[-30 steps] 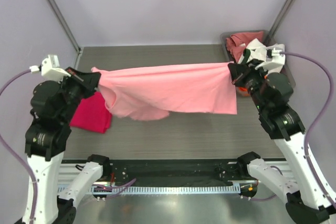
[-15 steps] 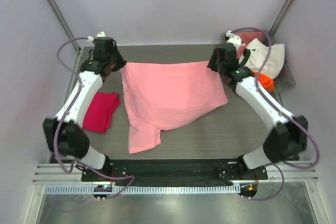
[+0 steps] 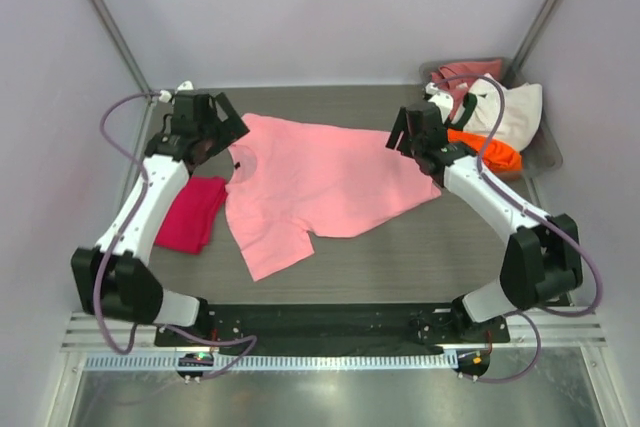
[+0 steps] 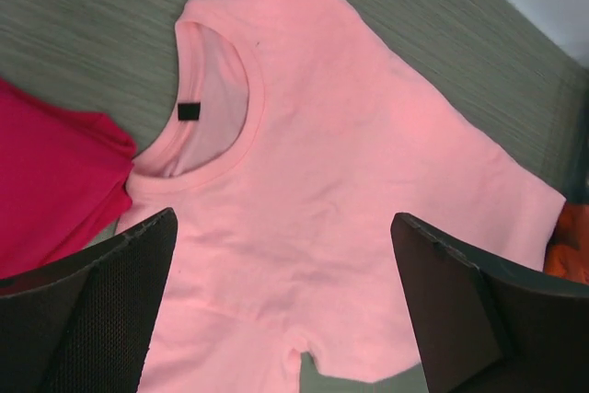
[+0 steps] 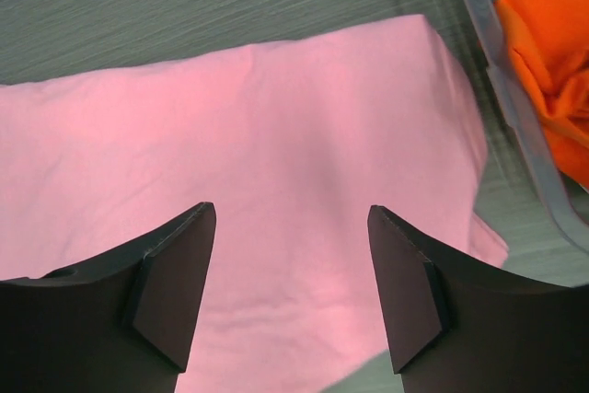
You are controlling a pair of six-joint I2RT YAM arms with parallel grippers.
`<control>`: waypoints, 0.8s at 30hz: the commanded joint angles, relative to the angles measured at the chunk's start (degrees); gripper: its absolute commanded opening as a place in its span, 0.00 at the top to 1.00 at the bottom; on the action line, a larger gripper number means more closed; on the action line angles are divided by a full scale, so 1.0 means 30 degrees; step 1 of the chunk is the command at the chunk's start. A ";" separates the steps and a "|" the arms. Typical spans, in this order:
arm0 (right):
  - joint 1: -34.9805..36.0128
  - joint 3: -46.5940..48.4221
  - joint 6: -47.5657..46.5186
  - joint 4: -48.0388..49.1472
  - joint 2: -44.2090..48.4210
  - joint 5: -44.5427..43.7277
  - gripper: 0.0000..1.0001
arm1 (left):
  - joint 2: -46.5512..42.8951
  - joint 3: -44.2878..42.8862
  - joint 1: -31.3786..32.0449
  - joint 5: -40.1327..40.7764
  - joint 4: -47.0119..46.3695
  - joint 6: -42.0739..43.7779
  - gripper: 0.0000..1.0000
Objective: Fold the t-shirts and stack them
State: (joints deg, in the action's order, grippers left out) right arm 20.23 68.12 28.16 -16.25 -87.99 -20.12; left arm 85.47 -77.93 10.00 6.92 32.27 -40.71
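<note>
Pink t-shirt [image 3: 330,182] flat on table [image 3: 400,257]; left gripper [image 4: 283,218], right gripper [image 5: 290,209] jaws released, well above.

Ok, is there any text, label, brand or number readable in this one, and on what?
No readable text in any view.
On the black neck tag inside the collar of the light pink t-shirt, no lettering can be made out.
The magenta-red t-shirt and the orange t-shirt show plain cloth, with no print visible.
</note>
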 commanded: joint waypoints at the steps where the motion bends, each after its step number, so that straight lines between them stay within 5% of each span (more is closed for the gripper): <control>1: -0.0034 -0.1988 0.0310 -0.0029 0.2138 -0.0734 0.28 | -0.2615 0.2963 -0.0023 -0.1394 0.0551 -0.0318 0.01; 12: -0.0034 -0.7874 0.1362 -0.0708 0.7177 -0.1554 0.32 | -1.1140 1.1177 0.1616 -0.3768 0.2163 -0.1370 0.07; 16: -0.0063 -0.9520 0.1598 -0.0062 0.8117 -0.1935 0.33 | -1.2726 1.3580 0.1881 -0.4737 0.1314 -0.2103 0.08; 21: -0.0092 -1.0224 0.2242 -0.0266 0.7679 -0.2287 0.40 | -1.3666 1.4960 0.4074 -0.4038 0.1255 -0.3625 0.25; 24: -0.0063 -1.0284 0.2594 -0.0179 0.7532 -0.2522 0.44 | -1.3550 1.5604 0.5395 -0.2982 0.1342 -0.4504 0.27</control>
State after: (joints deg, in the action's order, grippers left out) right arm 20.14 37.30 33.56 -18.87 -65.39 -25.02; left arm 45.30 -31.92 23.97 -3.84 37.56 -50.54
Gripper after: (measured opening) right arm 0.566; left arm 0.728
